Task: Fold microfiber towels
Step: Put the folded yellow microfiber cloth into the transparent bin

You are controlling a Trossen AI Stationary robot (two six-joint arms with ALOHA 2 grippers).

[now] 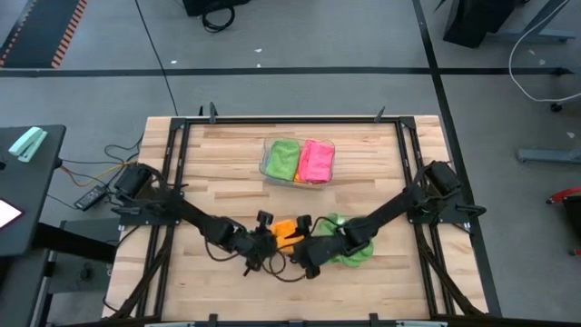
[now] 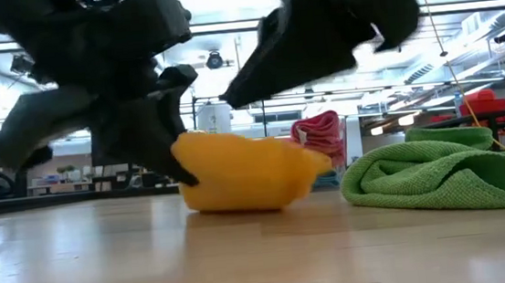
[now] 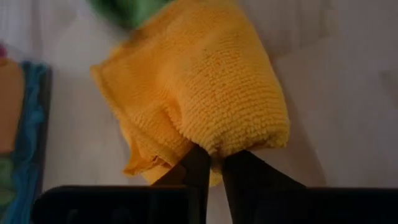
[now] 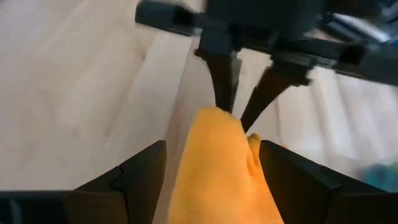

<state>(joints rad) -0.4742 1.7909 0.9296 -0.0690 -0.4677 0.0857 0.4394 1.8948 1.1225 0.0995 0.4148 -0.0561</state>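
Bare wood (image 2: 245, 261) fills the foreground of the low view: a pale butcher-block table top with visible plank seams, bounded by a dark metal frame (image 1: 272, 121) along its edges. On it, near the front middle, lies the orange towel (image 1: 285, 231), bunched into a rounded roll. My left gripper (image 3: 211, 163) meets its near edge; the two fingers stand close together and pinch a fold of the orange pile between their tips. My right gripper (image 4: 211, 155) sits on the opposite side of the same towel, jaws spread wide, with the orange cloth lying between the two fingers and neither finger pressing on it. Just beside the orange towel, toward my right arm, a green towel (image 2: 448, 175) lies crumpled flat on the wood. Toward the far edge of the table stands a clear plastic tray (image 1: 297, 179) holding a second green towel (image 1: 282, 158) and a pink towel (image 1: 316, 160) side by side. Beyond the table, the floor is grey, crossed by a dark line; a cable (image 1: 109, 168) runs off the table's left side to a small dark device on the floor. The low view shows a workshop room with ceiling light strips (image 2: 468, 86) and cluttered benches behind.
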